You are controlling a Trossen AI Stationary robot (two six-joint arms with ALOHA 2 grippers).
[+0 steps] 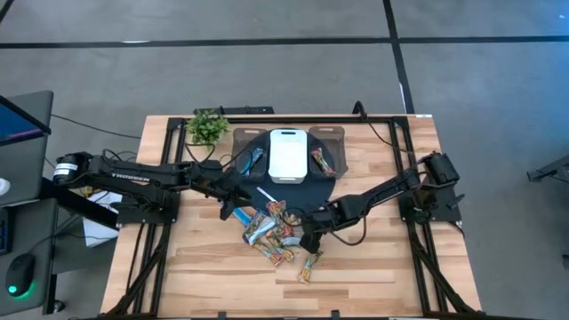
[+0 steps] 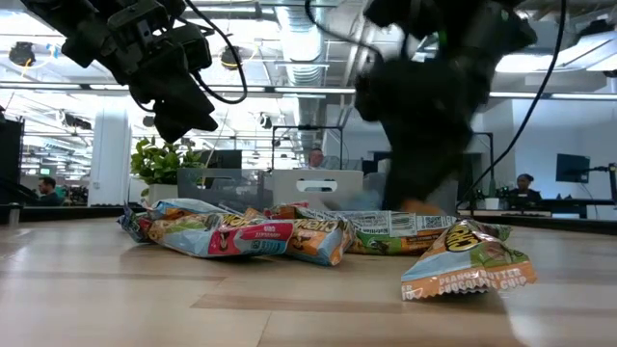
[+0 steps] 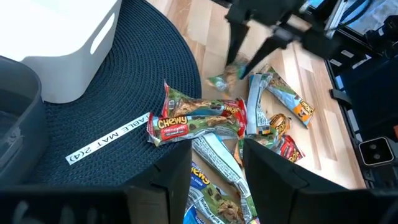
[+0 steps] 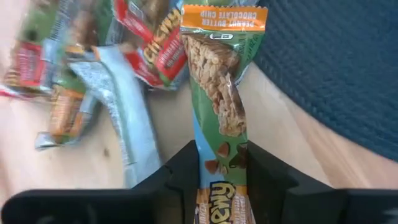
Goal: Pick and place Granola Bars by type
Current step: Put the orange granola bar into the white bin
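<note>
Several foil-wrapped granola bars (image 1: pixel 271 233) lie heaped on the wood beside the round dark mat (image 1: pixel 258 191), and one bar (image 1: pixel 308 265) lies apart nearer the near edge. My left gripper (image 3: pixel 217 180) hovers open over the heap's left side, at the mat's edge. My right gripper (image 4: pixel 219 177) is at the heap's right side, shut on a green and orange peanut-butter bar (image 4: pixel 221 93). In the low view the right gripper (image 2: pixel 424 125) is a dark blur behind the bars. My right gripper pinches the peanut-butter bar between its two fingers, near the end with the brand logo (image 4: pixel 219 163). The fingers (image 4: pixel 256 177) lie across the bar, on its two long edges. Its orange end (image 4: pixel 224 15) points away from the gripper. Whether the bar is clear of the table I cannot tell.
On the mat stands a white bin (image 1: pixel 287 156) between two grey trays: the left tray (image 1: pixel 244 147) holds a blue bar (image 1: pixel 253 162), the right tray (image 1: pixel 333 142) a red-orange bar (image 1: pixel 322 163). A small plant (image 1: pixel 207 127) stands at the far left corner. A white label (image 3: pixel 109 138) lies on the mat.
</note>
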